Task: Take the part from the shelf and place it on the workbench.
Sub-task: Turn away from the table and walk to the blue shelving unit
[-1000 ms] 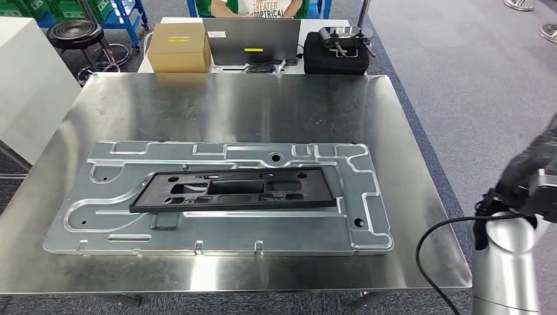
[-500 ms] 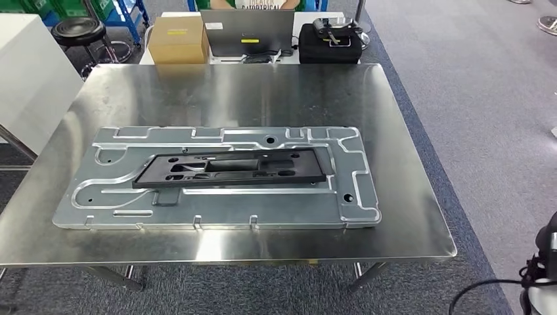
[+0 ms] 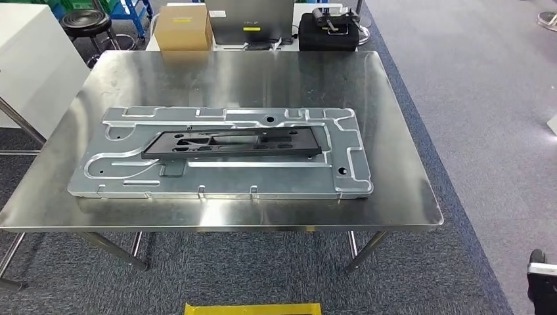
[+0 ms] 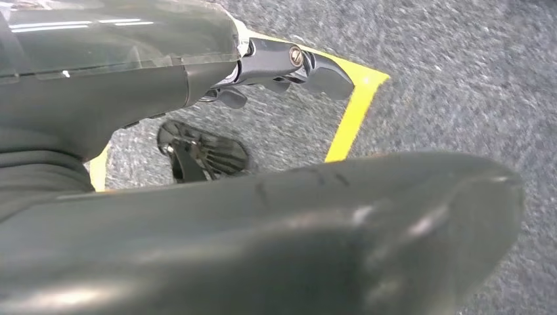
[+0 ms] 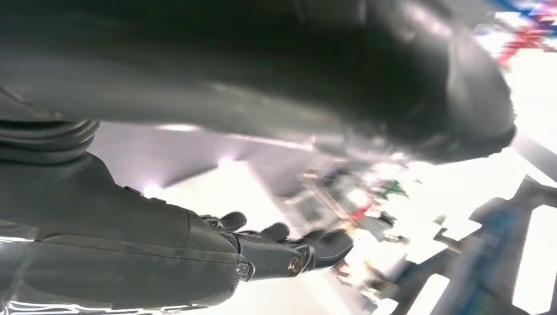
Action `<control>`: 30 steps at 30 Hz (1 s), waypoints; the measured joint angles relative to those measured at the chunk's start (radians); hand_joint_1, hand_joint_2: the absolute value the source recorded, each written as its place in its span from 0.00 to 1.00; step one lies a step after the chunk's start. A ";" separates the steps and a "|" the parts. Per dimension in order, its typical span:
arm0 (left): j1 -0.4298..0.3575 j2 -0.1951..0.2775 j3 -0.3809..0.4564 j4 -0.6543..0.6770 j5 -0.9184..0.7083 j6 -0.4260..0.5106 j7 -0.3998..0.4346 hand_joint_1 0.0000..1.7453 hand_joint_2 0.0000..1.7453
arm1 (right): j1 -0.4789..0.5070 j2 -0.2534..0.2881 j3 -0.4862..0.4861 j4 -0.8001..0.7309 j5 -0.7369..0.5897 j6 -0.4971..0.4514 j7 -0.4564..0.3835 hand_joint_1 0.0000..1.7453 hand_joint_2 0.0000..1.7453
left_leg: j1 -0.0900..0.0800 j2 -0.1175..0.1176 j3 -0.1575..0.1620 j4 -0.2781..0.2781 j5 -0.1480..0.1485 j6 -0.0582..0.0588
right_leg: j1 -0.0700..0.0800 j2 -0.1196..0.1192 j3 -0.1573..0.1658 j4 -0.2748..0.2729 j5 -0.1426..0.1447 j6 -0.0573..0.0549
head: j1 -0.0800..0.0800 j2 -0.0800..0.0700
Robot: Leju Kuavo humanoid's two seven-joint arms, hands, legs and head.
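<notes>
The black part (image 3: 231, 144) lay flat on the large grey metal plate (image 3: 220, 154) in the middle of the head view, and the plate rested on the steel table (image 3: 407, 197). Judged by that, the placing looked done. In the left wrist view the left robot hand (image 4: 289, 65) hung over grey carpet (image 4: 460, 79) and a strip of yellow floor tape (image 4: 351, 111), its fingers (image 4: 325, 73) loosely apart with nothing in them. In the right wrist view the right robot hand (image 5: 289, 246) also held nothing, its fingers (image 5: 328, 243) spread against a bright, blurred background.

The likely risks seemed few. The part sat a little askew across the plate's stamped ribs, so a knock to the table might have made it slide or rock; whether it was seated in any recess could not be told. The plate itself lay roughly in the middle of the table, at the centre of the frame, and a bump from the robot's body against the table might have shifted both. A cardboard box (image 3: 183, 27) and a black case (image 3: 328, 33) stood well apart at the upper edge and seemed no threat
</notes>
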 joint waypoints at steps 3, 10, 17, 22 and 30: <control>0.001 -0.008 0.013 0.000 -0.002 0.000 0.006 0.00 0.00 | -0.030 0.019 -0.121 0.156 0.132 0.003 -0.024 0.00 0.00 | 0.005 0.007 -0.036 -0.007 0.037 0.019 | -0.007 0.007 -0.036 0.098 -0.117 0.017 | 0.000 0.000; 0.002 -0.028 0.041 0.000 -0.007 -0.001 0.020 0.00 0.00 | -0.121 -0.009 -0.386 0.679 0.411 -0.110 0.004 0.00 0.00 | 0.004 0.008 -0.127 0.011 0.100 0.005 | -0.021 0.008 0.102 0.095 -0.126 0.032 | 0.000 0.000; -0.001 -0.039 0.062 0.000 -0.016 -0.004 0.023 0.00 0.00 | -0.168 -0.040 -0.480 1.032 0.545 -0.086 0.237 0.00 0.00 | 0.005 0.011 -0.163 0.065 0.069 -0.034 | -0.013 0.006 0.153 -0.044 -0.114 -0.025 | 0.000 0.000; 0.000 -0.046 0.064 0.000 -0.041 -0.010 0.025 0.00 0.00 | -0.173 -0.028 -0.493 1.225 0.604 -0.009 0.485 0.00 0.00 | 0.008 0.010 -0.200 0.316 -0.076 -0.040 | -0.002 0.000 0.085 -0.027 -0.073 -0.039 | 0.000 0.000; -0.011 -0.047 0.063 0.000 -0.061 -0.014 0.030 0.00 0.00 | -0.179 0.020 -0.503 1.349 0.651 0.070 0.570 0.00 0.00 | -0.005 0.011 0.022 -0.008 -0.011 0.000 | 0.005 0.000 0.025 -0.002 -0.018 -0.014 | 0.000 0.000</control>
